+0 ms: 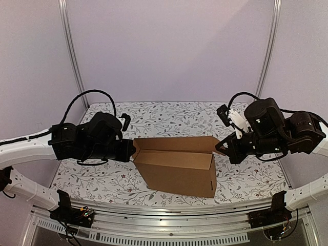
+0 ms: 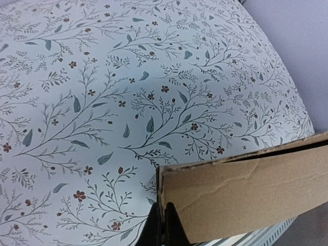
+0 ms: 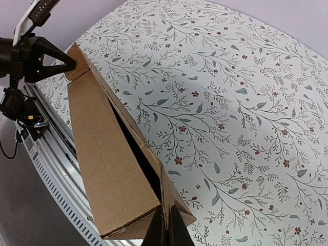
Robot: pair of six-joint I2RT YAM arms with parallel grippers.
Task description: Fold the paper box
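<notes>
The paper box (image 1: 177,164) is brown corrugated cardboard, partly folded and held tilted above the middle of the floral table. My left gripper (image 1: 134,149) is shut on the box's left end; in the left wrist view its fingertips (image 2: 164,225) pinch the cardboard edge (image 2: 246,195). My right gripper (image 1: 223,147) is shut on a flap at the box's right end; in the right wrist view its fingers (image 3: 168,228) clamp the flap of the box (image 3: 107,159). The box's inside shows as a dark slit.
The floral tablecloth (image 1: 169,115) covers the table. A metal rail (image 1: 164,215) runs along the near edge. Grey walls and two upright frame posts (image 1: 72,51) stand behind. The left gripper (image 3: 36,54) shows in the right wrist view.
</notes>
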